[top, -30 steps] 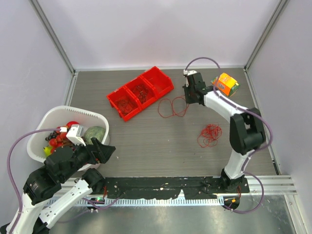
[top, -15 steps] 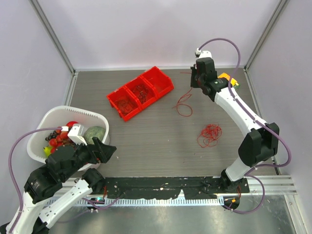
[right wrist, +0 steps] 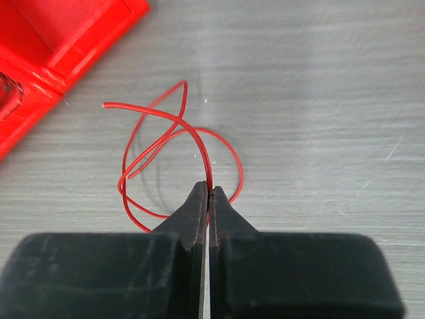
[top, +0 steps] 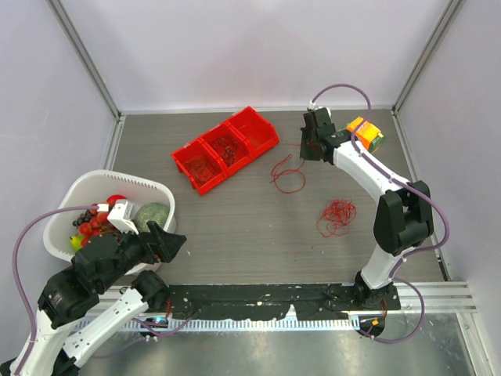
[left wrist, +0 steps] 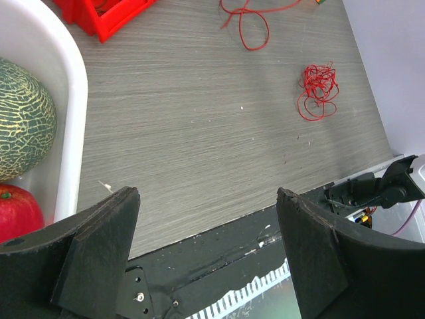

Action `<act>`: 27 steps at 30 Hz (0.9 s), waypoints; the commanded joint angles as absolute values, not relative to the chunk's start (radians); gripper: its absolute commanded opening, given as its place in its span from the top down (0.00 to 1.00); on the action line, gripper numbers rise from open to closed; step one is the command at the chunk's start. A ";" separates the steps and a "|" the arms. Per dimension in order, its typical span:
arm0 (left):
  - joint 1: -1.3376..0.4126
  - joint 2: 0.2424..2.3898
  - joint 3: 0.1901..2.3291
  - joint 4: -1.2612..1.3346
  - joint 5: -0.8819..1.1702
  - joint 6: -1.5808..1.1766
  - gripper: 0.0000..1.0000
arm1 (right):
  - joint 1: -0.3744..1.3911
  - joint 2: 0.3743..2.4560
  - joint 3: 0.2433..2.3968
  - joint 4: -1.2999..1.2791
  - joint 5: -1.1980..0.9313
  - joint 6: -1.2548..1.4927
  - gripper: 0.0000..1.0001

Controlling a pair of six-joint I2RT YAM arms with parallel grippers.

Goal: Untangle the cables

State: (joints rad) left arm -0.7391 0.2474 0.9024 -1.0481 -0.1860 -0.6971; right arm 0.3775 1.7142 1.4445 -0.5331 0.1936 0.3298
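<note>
Cut by the top edge of the left wrist view: the red bin [left wrist: 109, 13] and the far end of the loose red wire [left wrist: 252, 23]. Cut by its left edge: white basket [left wrist: 70, 100], melon [left wrist: 20, 119], red fruit [left wrist: 16, 212].

In the right wrist view, only a corner of the red bin. Near run of the loose red wire hidden behind the right gripper [right wrist: 208, 193].

From above, too small to tell what the dark scribbles [top: 225, 147] in the red bin are. Part of the white basket's contents hidden behind the left arm [top: 94, 266], itself cut off at the bottom corner.
</note>
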 commanded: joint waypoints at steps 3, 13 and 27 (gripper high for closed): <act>-0.735 0.249 0.902 -1.012 -0.175 -0.675 0.12 | 0.379 1.801 1.420 -0.492 0.068 0.379 0.99; -0.736 0.235 0.900 -1.011 -0.179 -0.678 0.12 | 0.359 1.967 1.482 -0.494 0.015 0.390 0.75; -0.736 0.258 0.902 -1.009 -0.166 -0.670 0.12 | 0.347 1.828 1.330 -0.330 -0.016 0.531 0.22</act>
